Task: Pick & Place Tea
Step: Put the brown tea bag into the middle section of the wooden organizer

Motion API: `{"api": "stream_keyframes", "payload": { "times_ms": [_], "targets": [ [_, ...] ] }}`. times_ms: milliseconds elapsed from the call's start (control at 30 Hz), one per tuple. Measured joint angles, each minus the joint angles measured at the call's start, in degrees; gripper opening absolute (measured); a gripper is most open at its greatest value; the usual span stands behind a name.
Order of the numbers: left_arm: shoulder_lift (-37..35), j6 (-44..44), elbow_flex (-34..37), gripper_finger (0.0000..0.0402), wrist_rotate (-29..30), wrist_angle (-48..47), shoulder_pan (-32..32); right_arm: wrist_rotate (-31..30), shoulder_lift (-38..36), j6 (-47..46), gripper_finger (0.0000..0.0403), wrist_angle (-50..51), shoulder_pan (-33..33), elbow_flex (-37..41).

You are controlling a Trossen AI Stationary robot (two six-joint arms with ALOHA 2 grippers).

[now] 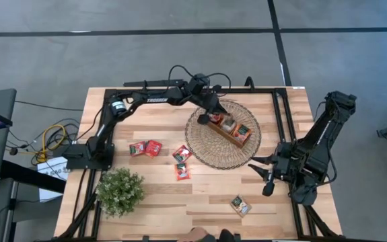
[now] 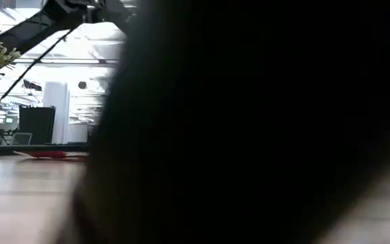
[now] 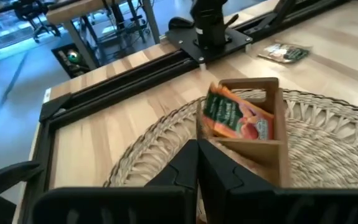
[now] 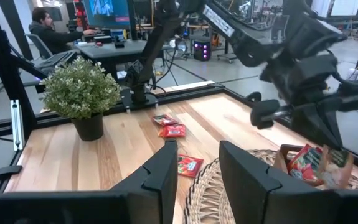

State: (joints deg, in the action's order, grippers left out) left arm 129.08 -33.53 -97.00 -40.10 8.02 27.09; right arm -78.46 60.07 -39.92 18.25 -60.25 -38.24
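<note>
From above, the left end effector (image 1: pixel 213 115), pinched shut on a sachet, hovers over the wooden tray (image 1: pixel 241 140) holding tea sachets (image 1: pixel 233 125), others lying loose in front of it and to its left; its wrist view shows a sachet just ahead, seemingly delivered; the right end effector (image 4: pixel 197 168) waits half-open; next comes setting the held sachet down in the tray.

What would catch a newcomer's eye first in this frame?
The left end effector, shut, hangs over the wooden tray on the round woven mat, with sachets already standing in the tray's compartments. Red sachets lie scattered on the table between the mat and the potted plant, and one more sachet sits alone near the front edge. The right end effector, open, waits beside the mat.
</note>
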Motion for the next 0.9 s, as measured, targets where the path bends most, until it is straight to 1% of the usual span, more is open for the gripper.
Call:
{"api": "stream_keyframes", "payload": {
  "times_ms": [167, 333, 600, 733, 900],
  "targets": [
    [3.2, 1.3, -3.9, 0.0000, -2.3, -0.2, 0.5, 0.0, 0.0, 1.3, 0.0108, -0.3, 0.0, 0.0],
    [3.2, 1.5, -4.2, 0.0000, -4.9, 0.1, 0.2, 0.3, 0.0, 1.4, 0.0108, -0.3, 0.0, 0.0],
    [3.0, 1.8, -4.2, 0.0000, -6.5, 0.0, 0.2, 0.6, 0.0, 1.4, 0.0108, -0.3, 0.0, 0.0],
    [3.0, 1.4, -6.0, 0.0000, -7.9, -3.0, 0.2, 0.7, 0.0, 1.4, 0.0108, -0.3, 0.0, 0.0],
    [3.1, -1.5, -6.3, 0.0000, -7.6, -5.4, 0.2, 0.7, 0.0, 1.4, 0.0108, -0.3, 0.0, 0.0]
  ]
}}
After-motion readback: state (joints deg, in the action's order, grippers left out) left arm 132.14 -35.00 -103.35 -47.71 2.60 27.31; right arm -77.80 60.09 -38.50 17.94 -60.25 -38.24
